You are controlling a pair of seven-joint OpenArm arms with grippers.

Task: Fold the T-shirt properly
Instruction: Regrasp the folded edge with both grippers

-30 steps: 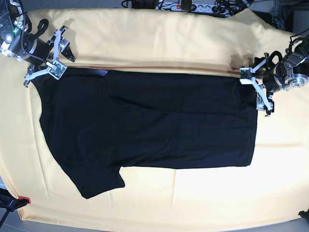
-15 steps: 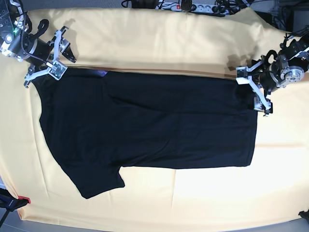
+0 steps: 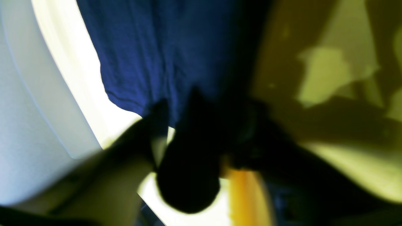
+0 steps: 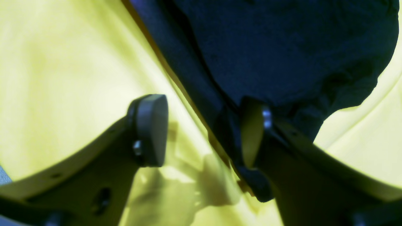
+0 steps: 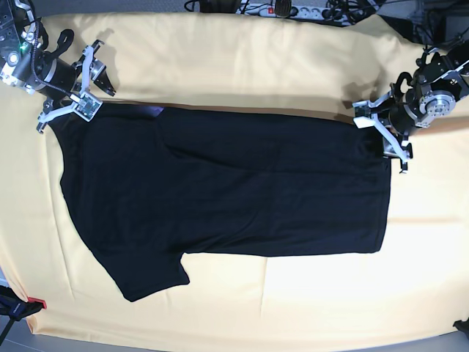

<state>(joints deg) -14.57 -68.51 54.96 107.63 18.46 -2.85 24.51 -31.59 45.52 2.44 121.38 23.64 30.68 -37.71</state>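
The black T-shirt (image 5: 234,191) lies flat across the yellow tablecloth (image 5: 242,66), one sleeve at the lower left and a sliver of purple print (image 5: 154,111) at its top edge. My right gripper (image 5: 99,95) sits at the shirt's top left corner. In the right wrist view this gripper (image 4: 204,131) is open, one pad (image 4: 150,130) on bare yellow cloth and the other finger (image 4: 254,135) against the T-shirt (image 4: 282,47) edge. My left gripper (image 5: 381,136) straddles the top right corner. The left wrist view is blurred, with dark cloth (image 3: 157,47) running down between the fingers.
The tablecloth covers the whole table, with wrinkles along the left side. A power strip (image 5: 286,9) and cables lie beyond the far edge. A small red piece (image 5: 37,302) sits at the lower left corner.
My left gripper has moved up and to the left onto the shirt's top right corner, and its jaws have narrowed. The brown line along the shirt's top edge is still there. The right arm stayed put.
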